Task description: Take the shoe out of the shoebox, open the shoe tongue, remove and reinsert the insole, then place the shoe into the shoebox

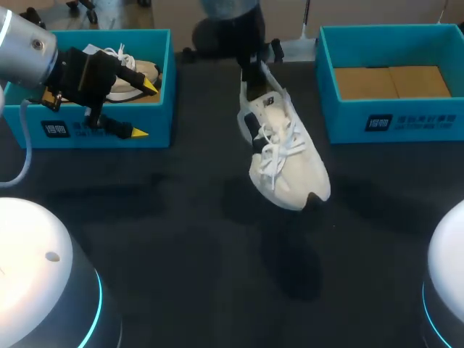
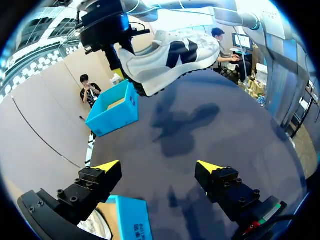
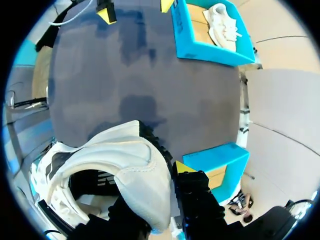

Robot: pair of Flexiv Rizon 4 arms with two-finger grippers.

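A white shoe (image 1: 283,152) with dark trim hangs tilted above the middle of the table, toe low and pointing toward me. My right gripper (image 1: 254,71) is shut on its heel; in the right wrist view the padded heel collar (image 3: 142,180) sits between the fingers, and one yellow tip (image 3: 183,167) shows. My left gripper (image 1: 143,109) stands open over the front wall of the left blue shoebox (image 1: 156,116), holding nothing. From the left wrist view, its own gripper (image 2: 159,167) is wide apart and the shoe (image 2: 170,55) hangs ahead of it.
The left shoebox holds a second white shoe (image 1: 134,76). The right blue shoebox (image 1: 391,119) stands at the back right with a brown cardboard floor (image 1: 391,81). Dark table (image 1: 217,261) spreads under and in front of the hanging shoe.
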